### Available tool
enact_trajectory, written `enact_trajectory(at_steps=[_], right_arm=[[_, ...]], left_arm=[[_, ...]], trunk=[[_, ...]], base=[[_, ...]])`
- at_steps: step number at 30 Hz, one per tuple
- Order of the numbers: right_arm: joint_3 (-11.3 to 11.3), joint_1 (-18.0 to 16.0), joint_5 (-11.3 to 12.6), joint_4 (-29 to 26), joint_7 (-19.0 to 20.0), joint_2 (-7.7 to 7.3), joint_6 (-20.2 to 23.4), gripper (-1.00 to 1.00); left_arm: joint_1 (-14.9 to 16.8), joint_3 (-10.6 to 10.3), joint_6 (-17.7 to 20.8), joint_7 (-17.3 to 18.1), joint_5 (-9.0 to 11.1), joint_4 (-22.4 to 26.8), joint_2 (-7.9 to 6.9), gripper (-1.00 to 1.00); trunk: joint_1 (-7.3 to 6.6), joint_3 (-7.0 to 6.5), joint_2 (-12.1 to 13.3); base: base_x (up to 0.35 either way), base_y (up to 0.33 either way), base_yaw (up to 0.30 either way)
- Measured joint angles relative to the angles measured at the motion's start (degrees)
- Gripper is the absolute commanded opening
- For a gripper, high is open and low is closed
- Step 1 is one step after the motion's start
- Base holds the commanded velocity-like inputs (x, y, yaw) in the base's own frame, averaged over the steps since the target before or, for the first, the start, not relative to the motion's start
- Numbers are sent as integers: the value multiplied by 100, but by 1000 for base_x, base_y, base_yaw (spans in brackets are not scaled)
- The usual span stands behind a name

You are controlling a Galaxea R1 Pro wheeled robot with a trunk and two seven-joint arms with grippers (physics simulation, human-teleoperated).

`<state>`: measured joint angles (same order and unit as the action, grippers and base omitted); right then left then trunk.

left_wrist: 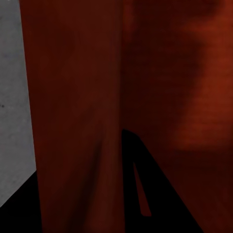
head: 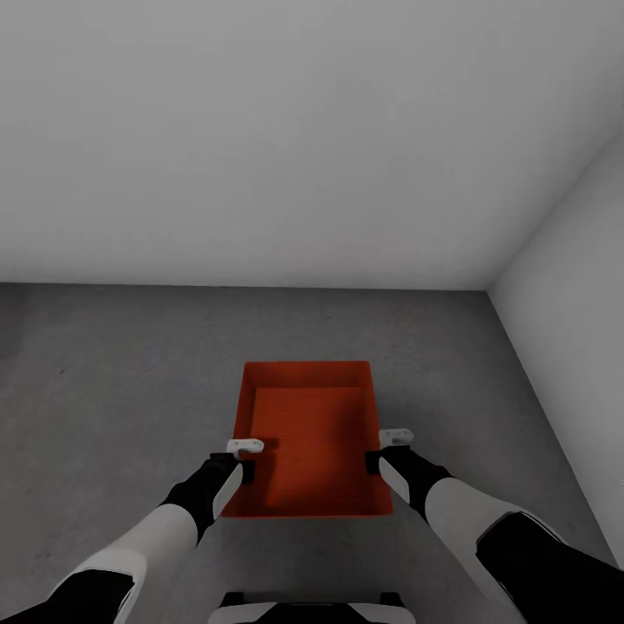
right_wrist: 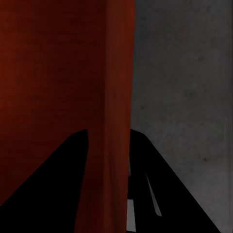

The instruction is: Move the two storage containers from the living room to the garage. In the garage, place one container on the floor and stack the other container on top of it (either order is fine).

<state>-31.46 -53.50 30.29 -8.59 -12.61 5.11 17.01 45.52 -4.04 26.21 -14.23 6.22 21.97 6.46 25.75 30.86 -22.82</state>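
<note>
Pinching the near left wall of the red-orange storage container (head: 308, 438), the left gripper (head: 243, 459) has a finger on either side. Between the arms the container sits over the dark grey floor (head: 113, 381), facing white walls (head: 286, 130). Likewise, the right gripper (head: 387, 451) clamps the right wall.

Soft, even light on the head view — wrist views dim, shadowed, slightly blurred.

I had the container (head: 308, 433) on the floor (head: 113, 381) ahead, between my left gripper (head: 245, 464) and right gripper (head: 378, 455), walls (head: 303, 130) behind and right.
</note>
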Motion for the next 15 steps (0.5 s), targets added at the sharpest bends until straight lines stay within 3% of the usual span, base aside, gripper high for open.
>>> enact_trajectory(at_steps=[15], right_arm=[[-10, 0, 10, 1, 5, -5, -25, -100]], left_arm=[[0, -17, -23, -15, 27, -1, 1, -100]], trunk=[[0, 0, 0]], base=[[0, -3, 0]])
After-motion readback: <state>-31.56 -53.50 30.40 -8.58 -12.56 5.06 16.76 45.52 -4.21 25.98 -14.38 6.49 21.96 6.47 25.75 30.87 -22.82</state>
